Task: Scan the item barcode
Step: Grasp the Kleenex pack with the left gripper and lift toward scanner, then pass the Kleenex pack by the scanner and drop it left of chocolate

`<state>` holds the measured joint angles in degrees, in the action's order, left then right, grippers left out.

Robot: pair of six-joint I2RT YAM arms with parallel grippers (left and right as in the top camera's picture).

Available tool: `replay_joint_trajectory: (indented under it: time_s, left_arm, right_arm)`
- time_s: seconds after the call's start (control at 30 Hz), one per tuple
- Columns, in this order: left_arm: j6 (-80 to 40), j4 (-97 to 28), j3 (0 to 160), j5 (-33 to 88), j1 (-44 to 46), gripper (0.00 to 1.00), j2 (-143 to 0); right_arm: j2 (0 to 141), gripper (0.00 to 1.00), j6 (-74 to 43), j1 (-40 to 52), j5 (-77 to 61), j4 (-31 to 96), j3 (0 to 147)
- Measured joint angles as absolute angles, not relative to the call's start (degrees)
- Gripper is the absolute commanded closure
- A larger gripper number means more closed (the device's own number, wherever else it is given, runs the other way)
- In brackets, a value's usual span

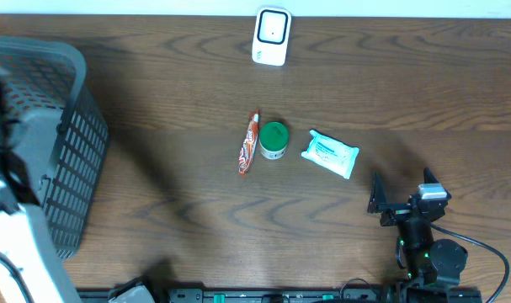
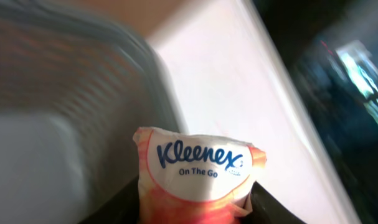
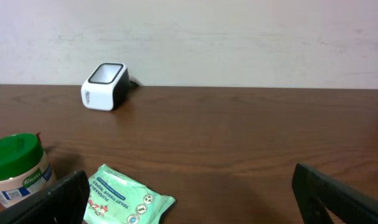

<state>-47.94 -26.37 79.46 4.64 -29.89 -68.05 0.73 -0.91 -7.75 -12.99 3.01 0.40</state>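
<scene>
In the left wrist view my left gripper point(image 2: 195, 208) is shut on a Kleenex "On The Go" tissue pack point(image 2: 198, 163), white with an orange-pink lower part, its printed front facing the camera. No barcode shows on that face. The white barcode scanner point(image 1: 271, 35) stands at the table's far edge, also seen in the right wrist view as the scanner point(image 3: 105, 86). In the overhead view the left arm is a blur at the far left over the basket point(image 1: 66, 126). My right gripper point(image 1: 402, 192) rests open near the front right, with nothing between its fingers point(image 3: 51, 199).
A red sachet point(image 1: 249, 143), a green-lidded jar point(image 1: 274, 140) and a pale green wipes pack point(image 1: 329, 153) lie mid-table. The wipes pack point(image 3: 126, 200) sits just ahead of the right gripper, toward its left finger. The grey mesh basket point(image 2: 64, 93) fills the left side.
</scene>
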Motion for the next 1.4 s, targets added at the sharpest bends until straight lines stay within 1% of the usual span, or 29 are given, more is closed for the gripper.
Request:
replay_joint_trajectory:
  time_s: [0.1,0.2,0.33,0.43,0.6,0.77,0.9,0.93,1.0,1.03,1.07,1.13,1.23,1.4]
  left_arm:
    - [-47.9,-31.8,79.5,9.2,-17.7,0.56,-66.8]
    - [-48.0,-35.4,78.5,7.9,-3.7,0.56,-71.8]
    - [-47.9,-37.7,78.1,3.0,8.9,0.56,-81.1]
    - [-49.6,-39.4,77.8,0.1,14.7,0.56,-89.0]
    - [-57.8,-40.5,77.4,-2.4,18.5,0.56,-100.2]
    - [-68.7,-40.8,77.3,-3.2,19.1,0.56,-109.5]
    - [-79.2,-41.1,77.3,-1.8,19.1,0.56,-114.1]
    - [-81.5,-41.0,77.3,-1.4,19.1,0.53,-114.8]
    - [-85.0,-40.4,77.3,-0.4,19.1,0.25,-115.3]
    - [-86.5,-40.2,77.3,0.1,19.1,0.13,-115.3]
    - [-87.4,-40.1,77.3,0.3,19.2,0.1,-115.3]
    - [-89.2,-40.1,77.3,1.4,19.2,0.07,-115.3]
    - [-90.1,-40.0,77.3,3.1,19.2,0.07,-115.3]
    - [-87.6,-40.0,77.3,4.2,19.3,0.07,-114.5]
  right_arm:
    - [0.7,0.01,-0.9,-7.7,-13.0,3.0,0.4]
    - [0.7,0.01,-0.9,-7.7,-13.0,3.0,0.4]
    - [0.7,0.01,-0.9,-7.7,-13.0,3.0,0.4]
    - [0.7,0.01,-0.9,-7.7,-13.0,3.0,0.4]
    - [0.7,0.01,-0.9,-7.7,-13.0,3.0,0.4]
    - [0.7,0.01,-0.9,-7.7,-13.0,3.0,0.4]
    - [0.7,0.01,-0.9,-7.7,-13.0,3.0,0.4]
    - [0.7,0.01,-0.9,-7.7,-13.0,3.0,0.4]
    - [0.7,0.01,-0.9,-7.7,-13.0,3.0,0.4]
    - [0.7,0.01,-0.9,-7.7,-13.0,3.0,0.4]
    - [0.7,0.01,-0.9,-7.7,-13.0,3.0,0.4]
    - [0.7,0.01,-0.9,-7.7,-13.0,3.0,0.4]
    - [0.7,0.01,-0.9,-7.7,-13.0,3.0,0.4]
    - [0.7,0.01,-0.9,-7.7,-13.0,3.0,0.4]
